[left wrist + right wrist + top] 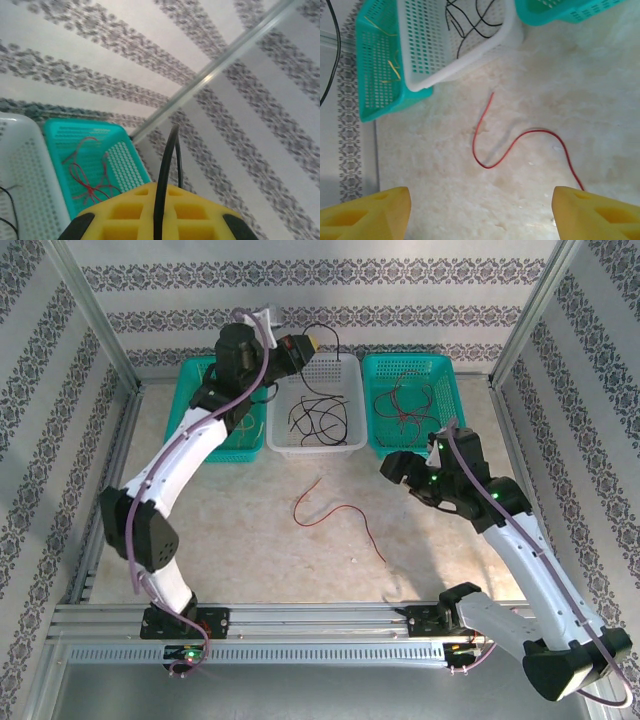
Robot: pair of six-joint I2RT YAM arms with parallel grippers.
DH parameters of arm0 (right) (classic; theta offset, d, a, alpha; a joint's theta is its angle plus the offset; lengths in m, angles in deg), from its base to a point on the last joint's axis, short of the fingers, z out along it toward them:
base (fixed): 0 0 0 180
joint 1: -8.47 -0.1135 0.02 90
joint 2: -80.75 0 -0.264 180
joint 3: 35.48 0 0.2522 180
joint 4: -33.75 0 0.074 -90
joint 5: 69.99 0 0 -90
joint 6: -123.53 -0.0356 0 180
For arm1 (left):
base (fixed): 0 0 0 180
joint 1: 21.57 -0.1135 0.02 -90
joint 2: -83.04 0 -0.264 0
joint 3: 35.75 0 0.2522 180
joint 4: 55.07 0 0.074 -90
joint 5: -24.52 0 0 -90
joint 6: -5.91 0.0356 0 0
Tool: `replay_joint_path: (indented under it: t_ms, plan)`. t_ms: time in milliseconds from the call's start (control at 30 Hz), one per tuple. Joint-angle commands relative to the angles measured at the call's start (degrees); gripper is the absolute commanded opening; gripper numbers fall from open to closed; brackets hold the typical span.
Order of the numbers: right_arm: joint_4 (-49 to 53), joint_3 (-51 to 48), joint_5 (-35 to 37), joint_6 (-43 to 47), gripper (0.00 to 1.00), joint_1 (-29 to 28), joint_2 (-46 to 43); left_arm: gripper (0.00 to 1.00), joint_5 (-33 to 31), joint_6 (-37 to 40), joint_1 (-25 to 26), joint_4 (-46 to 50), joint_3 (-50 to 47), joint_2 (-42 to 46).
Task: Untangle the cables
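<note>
Cables [393,67] in yellow lie in the green basket [205,410] below and to the left of the left pincer [311,343]. That pincer is raised and clenched on a single black cable [162,185], which is pinched between its yellow fingers [125,215] and hangs loose beyond them. Directly beneath it stands the white basket [312,448], where more black cables [318,420] are gathered. The step in hand is judged to be the dropping of the held cable into this basket. It is best done if the pincer is lowered first, so that the dangling end is already inside the rim before the grip is released; otherwise the tail may be left draped over the wall.

Further right, one red cable [536,131] is left curled on the table [230,540], ahead of the right pincer [480,212] and between its spread fingers as seen from the wrist. This pincer is released and nothing is held in it. Beyond it and slightly to its right, red cables [405,405] are collected in a second green basket [440,365]. The loose red cable is probably to be taken next. A flat stretch near its middle should be chosen, and the fingers set crosswise to it.
</note>
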State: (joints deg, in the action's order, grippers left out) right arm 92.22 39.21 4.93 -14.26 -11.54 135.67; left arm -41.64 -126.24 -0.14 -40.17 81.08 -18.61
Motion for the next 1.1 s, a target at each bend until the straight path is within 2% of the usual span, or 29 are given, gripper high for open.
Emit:
replay_joint_path:
  t_ms: [0,200,233,300,333,400,433,467,500,633,767,933,1067]
  plan:
    - [3.4,-0.9,2.3,2.2,0.75,0.0,-0.7,0.0,-3.5,0.1,-2.1,7.5,8.3,-5.6]
    - [5.3,0.2,4.4,4.9,0.75,-0.1,-0.3,0.0,-5.7,-0.4,-3.2,17.3,23.9,-17.8]
    - [5.7,0.7,4.8,5.3,0.75,0.0,-0.2,0.05,-6.1,0.1,-3.4,19.5,26.8,-20.0]
    - [6.3,1.5,5.7,6.4,0.75,0.0,0.3,0.34,-6.0,1.1,-3.5,22.6,31.5,-23.8]
    - [6.6,1.9,6.2,6.9,0.75,0.0,0.5,0.45,-5.9,1.6,-3.5,24.1,33.3,-25.4]
    - [7.4,2.8,7.0,7.7,0.75,0.0,0.9,0.58,-5.8,1.9,-3.6,26.7,35.2,-27.9]
    - [7.8,3.5,7.2,8.3,0.75,0.0,1.2,0.67,-5.9,2.4,-3.6,27.3,35.4,-28.6]
    - [8.1,3.9,7.3,8.8,0.75,0.0,1.3,0.94,-6.1,3.1,-3.5,28.1,35.4,-28.9]
    - [8.5,4.2,7.5,9.3,0.75,-0.1,1.6,1.0,-6.9,4.1,-3.3,29.3,35.5,-29.1]
    - [10.5,4.3,7.9,11.1,0.75,-0.1,2.6,1.0,-12.0,9.9,-2.0,41.3,40.3,-29.8]
    - [11.7,1.7,8.3,11.6,0.75,-0.5,3.2,1.0,-15.9,15.6,0.2,45.8,36.0,-24.6]
    - [11.5,-3.2,8.7,11.9,0.74,-2.7,5.7,1.0,-17.4,19.4,3.9,40.7,18.9,-11.3]
    - [9.9,-7.5,9.5,12.5,0.64,-6.9,10.0,0.95,-13.7,18.4,5.3,30.8,1.4,1.1]
